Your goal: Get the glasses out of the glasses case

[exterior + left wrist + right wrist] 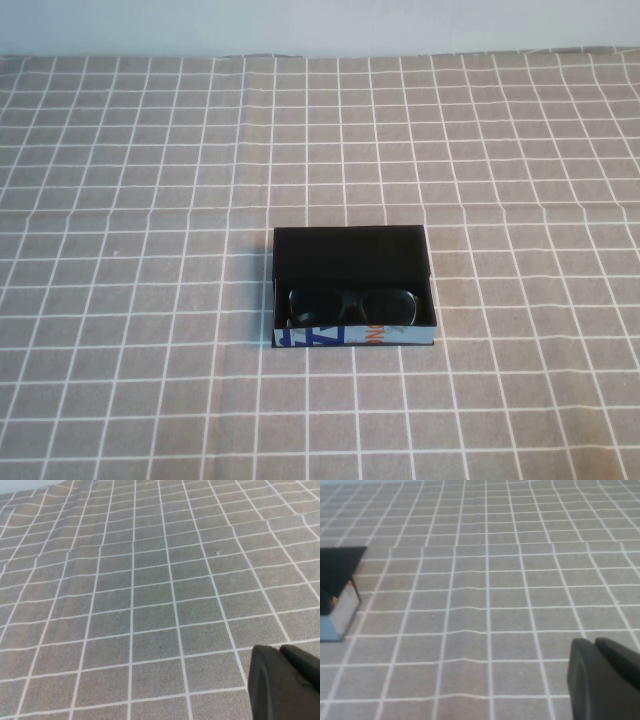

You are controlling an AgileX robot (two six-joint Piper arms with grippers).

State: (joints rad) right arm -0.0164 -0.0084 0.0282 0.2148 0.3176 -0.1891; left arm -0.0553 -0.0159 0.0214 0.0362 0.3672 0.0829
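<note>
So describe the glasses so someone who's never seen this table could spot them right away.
On the grey checked tablecloth, near the middle, sits an open black box with a blue, white and orange front. The glasses lie inside against that front wall: black frame, dark lenses. Neither end effector is near; left and right show only at their own camera edges.
</note>
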